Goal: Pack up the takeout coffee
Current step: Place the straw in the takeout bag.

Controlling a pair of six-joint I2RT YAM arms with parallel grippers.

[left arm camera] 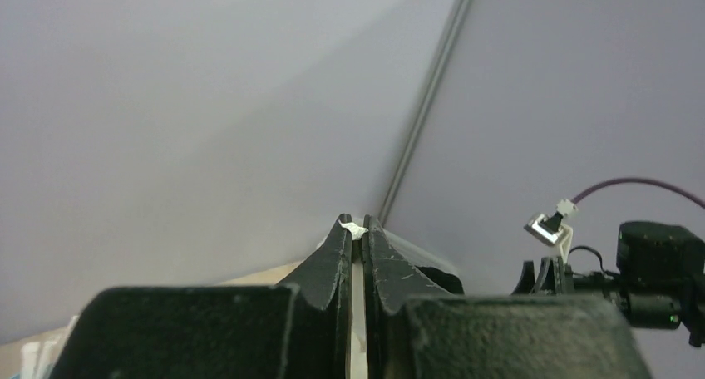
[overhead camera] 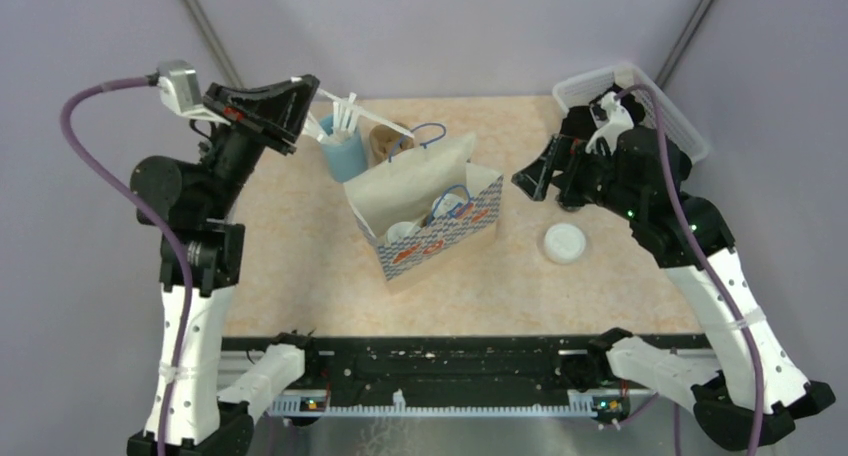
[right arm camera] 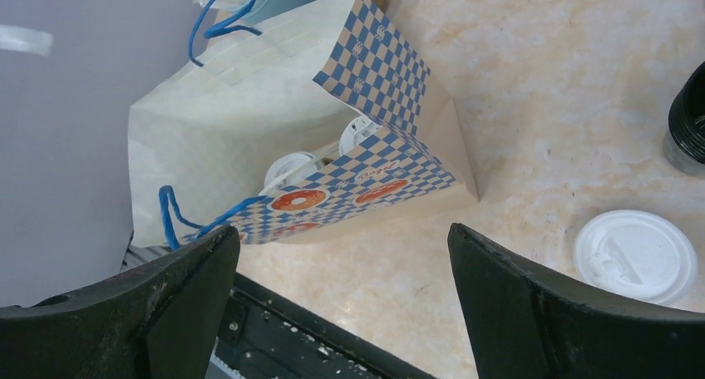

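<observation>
Right gripper [right arm camera: 343, 229] hangs over the table [right arm camera: 532, 105] with its jaws wide apart and nothing between them. Straight ahead of it, framed by its two fingers, stands the checkered paper bag [right arm camera: 249, 105], mouth gaping toward the gripper. Two lidded cups [right arm camera: 291, 168] sit inside, side by side against the bag's near wall, with only their white sip lids showing.

What is not packed lies outside the gap, past the finger on the side toward the table's right edge. A loose white sip lid [right arm camera: 636, 256] lies flat on the table just beside that finger. Beyond it is a black cup [right arm camera: 688, 117], cut off by the frame edge, so I cannot tell whether it is covered.

The lid is round and has no long axis to line up with. Because it lies flat, a grip would probably have to come down on its rim, with the wrist swinging away from the bag first.

This looks like work for the right arm, which is near both pieces. The left gripper [overhead camera: 305, 88] is well apart from them, raised on the far side of the bag above the light-blue cup [overhead camera: 343, 154]. Its jaws are pressed together on a thin white sliver, most likely a straw [left arm camera: 357, 228].
</observation>
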